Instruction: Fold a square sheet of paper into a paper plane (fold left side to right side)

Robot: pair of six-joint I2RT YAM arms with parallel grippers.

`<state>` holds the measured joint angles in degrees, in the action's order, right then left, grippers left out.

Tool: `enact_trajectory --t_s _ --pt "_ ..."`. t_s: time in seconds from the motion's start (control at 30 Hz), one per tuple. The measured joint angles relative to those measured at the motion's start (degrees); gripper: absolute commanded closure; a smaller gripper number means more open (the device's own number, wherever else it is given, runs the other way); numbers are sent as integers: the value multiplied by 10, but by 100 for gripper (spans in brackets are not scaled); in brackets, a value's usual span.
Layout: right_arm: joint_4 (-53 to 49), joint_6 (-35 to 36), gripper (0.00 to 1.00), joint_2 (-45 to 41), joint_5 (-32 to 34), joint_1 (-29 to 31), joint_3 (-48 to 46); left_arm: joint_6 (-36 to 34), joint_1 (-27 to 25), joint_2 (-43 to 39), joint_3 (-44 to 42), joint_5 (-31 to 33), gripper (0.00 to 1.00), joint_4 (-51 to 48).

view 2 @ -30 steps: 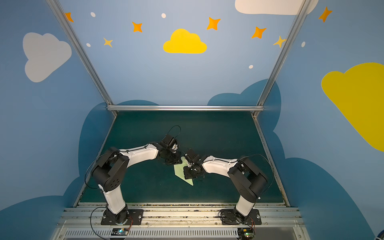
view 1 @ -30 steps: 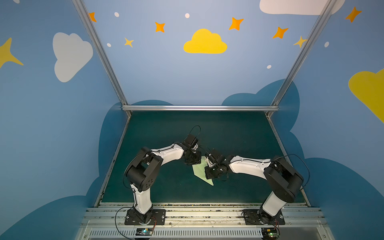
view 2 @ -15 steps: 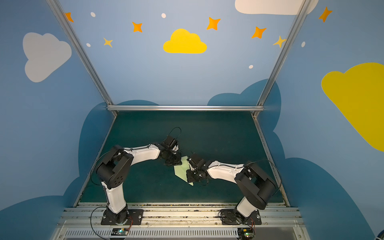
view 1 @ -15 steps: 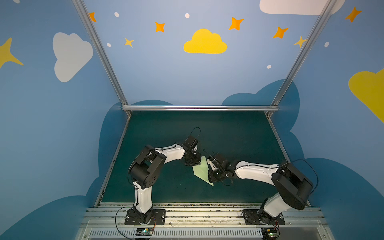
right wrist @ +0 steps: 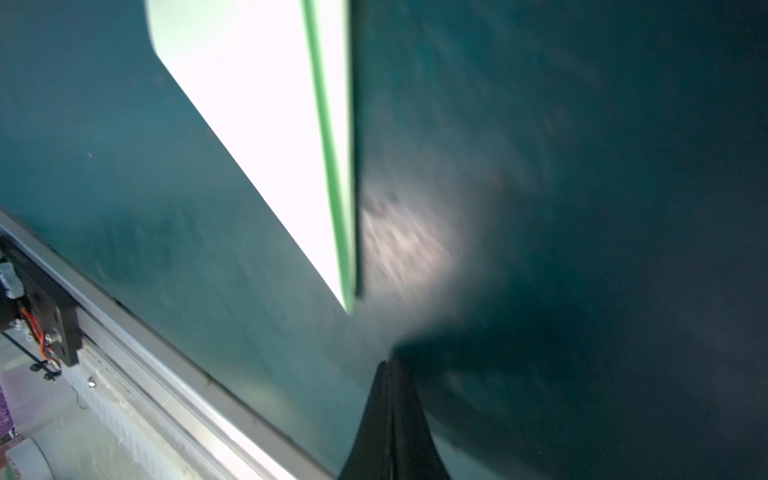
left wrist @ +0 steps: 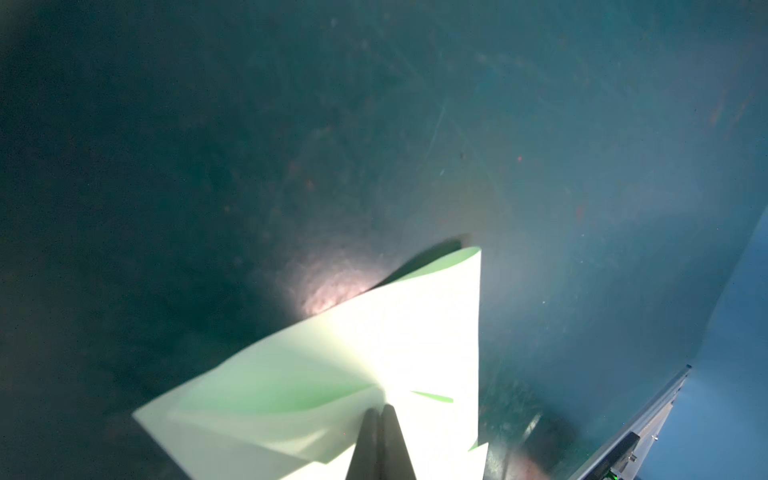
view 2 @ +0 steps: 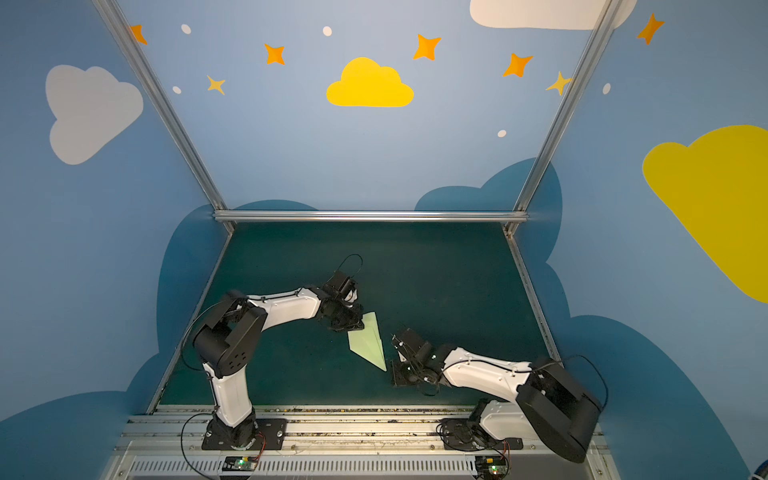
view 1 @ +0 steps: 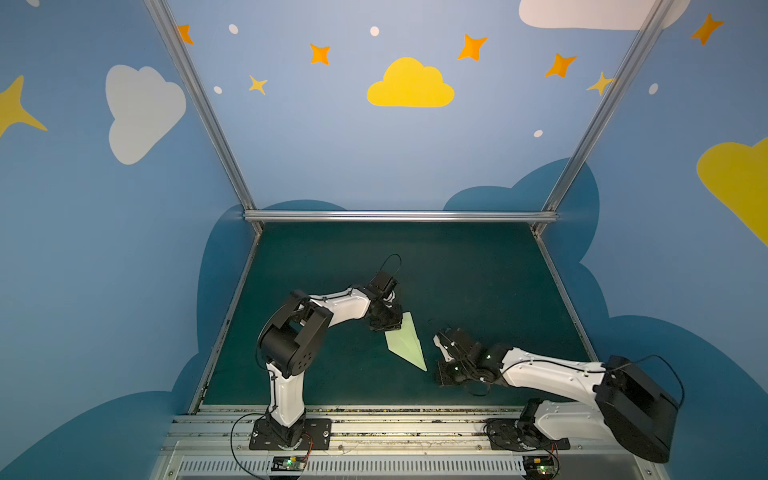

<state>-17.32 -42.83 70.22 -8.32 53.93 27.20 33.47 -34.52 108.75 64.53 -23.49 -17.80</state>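
The mat covers the cell floor. In both top views the plane lies flat on it, near the middle and slightly toward the front. The left arm comes in from 9 o'clock and the right arm from 4 o'clock.

The left gripper is clenched, its tips bearing on the plane's wide tail with no paper seen between them. The right gripper is clenched too and empty, near the nose but apart from it.

The step looks like flattening creases. It should go best with the tail pinned while the closed right tips stroke lightly along the fold, so the plane cannot swivel.

Its long axis runs from 11 to 5 o'clock, nose toward 5.
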Motion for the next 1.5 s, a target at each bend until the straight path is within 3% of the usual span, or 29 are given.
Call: enact_trajectory --t_s 0.03,0.07,0.2,0.3,0.63,1.23,1.5 --pt "-15 -4 100 -13 2 -1 -3 0 0 0 2 0 96 0" --pt "-35 -9 94 -30 7 -4 -5 0 0 -2 5 -2 93 -1" --pt "-66 -28 61 -83 12 -23 -4 -2 0 -21 22 -7 83 -5" --pt "-63 -38 54 -94 5 -36 -2 -3 0 -41 38 -13 83 -8" --pt "19 -87 51 -47 -44 -49 -3 -10 11 -34 44 -15 88 -8" --pt "226 -170 51 52 -103 -46 -37 -13 29 -7 -25 -9 92 39" --pt "294 -188 58 65 -103 -52 -58 -13 30 -7 -30 -13 93 49"
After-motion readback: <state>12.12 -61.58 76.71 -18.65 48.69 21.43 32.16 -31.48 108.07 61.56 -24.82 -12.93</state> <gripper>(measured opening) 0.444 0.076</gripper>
